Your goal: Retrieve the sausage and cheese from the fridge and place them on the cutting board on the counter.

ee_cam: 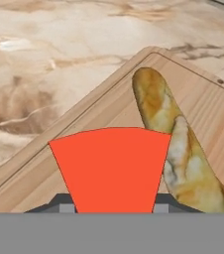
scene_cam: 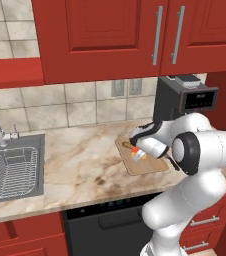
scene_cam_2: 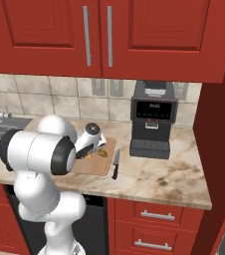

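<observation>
Hand view shows the gripper (ee_cam: 113, 208) clamping the red-edged cheese wedge (ee_cam: 111, 168) over the tan wooden cutting board (ee_cam: 59, 149); at two o'clock a mottled elongated food piece (ee_cam: 176, 144) lies there. Right base view adds a black-handled knife (scene_cam_2: 116, 164) beside it and, farther, a black coffee machine (scene_cam_2: 153, 119) on the marbled counter (scene_cam_2: 169, 169).

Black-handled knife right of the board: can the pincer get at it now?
Probably not yet. The black-handled knife lies uncovered on the marbled counter, but the pincer is shut on the red-edged cheese wedge over the tan wooden cutting board.

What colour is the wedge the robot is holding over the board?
The cheese shows bright red-orange, seen best in the hand view, with the wooden cutting board under it.
</observation>
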